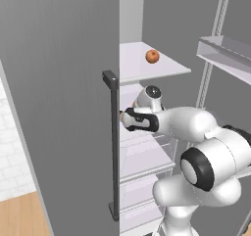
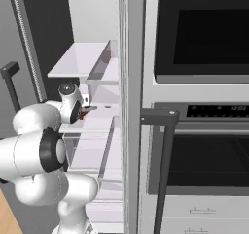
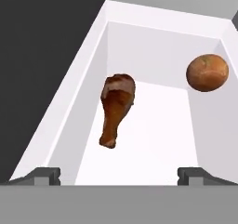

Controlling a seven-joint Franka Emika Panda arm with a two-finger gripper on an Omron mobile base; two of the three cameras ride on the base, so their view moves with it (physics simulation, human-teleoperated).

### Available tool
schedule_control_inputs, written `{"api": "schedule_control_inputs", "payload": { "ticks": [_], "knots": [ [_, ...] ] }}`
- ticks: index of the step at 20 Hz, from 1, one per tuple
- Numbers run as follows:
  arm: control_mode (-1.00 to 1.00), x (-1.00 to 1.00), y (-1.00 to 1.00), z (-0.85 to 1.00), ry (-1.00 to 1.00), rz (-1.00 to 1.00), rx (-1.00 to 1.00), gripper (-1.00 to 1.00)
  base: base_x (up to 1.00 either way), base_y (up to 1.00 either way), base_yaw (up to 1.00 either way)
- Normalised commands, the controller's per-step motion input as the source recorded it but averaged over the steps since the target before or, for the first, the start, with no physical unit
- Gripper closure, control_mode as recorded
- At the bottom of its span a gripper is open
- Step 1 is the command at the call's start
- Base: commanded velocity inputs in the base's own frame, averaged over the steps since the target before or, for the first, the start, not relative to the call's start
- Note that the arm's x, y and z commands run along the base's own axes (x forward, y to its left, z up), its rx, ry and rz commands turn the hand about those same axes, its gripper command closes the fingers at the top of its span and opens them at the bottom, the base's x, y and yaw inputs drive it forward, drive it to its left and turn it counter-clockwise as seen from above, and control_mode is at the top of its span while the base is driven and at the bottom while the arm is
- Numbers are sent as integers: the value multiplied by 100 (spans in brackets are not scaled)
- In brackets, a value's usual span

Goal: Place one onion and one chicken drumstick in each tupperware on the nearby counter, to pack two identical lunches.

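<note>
Gripper (image 3: 118,174) gapes wide and holds nothing, so you center on the drumstick (image 3: 115,108) thick end, clear of the onion (image 3: 207,73).

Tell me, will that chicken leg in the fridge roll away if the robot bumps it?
Probably not far. The chicken drumstick lies flat on the white shelf, thick at one end and thin at the other, so it would likely pivot or slide. It looks stiff, not floppy. The round onion beside it seems far likelier to roll.
</note>
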Motion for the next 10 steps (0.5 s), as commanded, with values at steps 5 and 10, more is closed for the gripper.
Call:
{"api": "schedule_control_inputs", "payload": {
  "ticks": [5, 10],
  "knots": [
    [-100, 32, 5, -64, 0, 4, 0, -100, 0, 0, 0],
    [-100, 36, 0, -61, 0, 2, 0, -100, 0, 0, 0]
  ]
}}
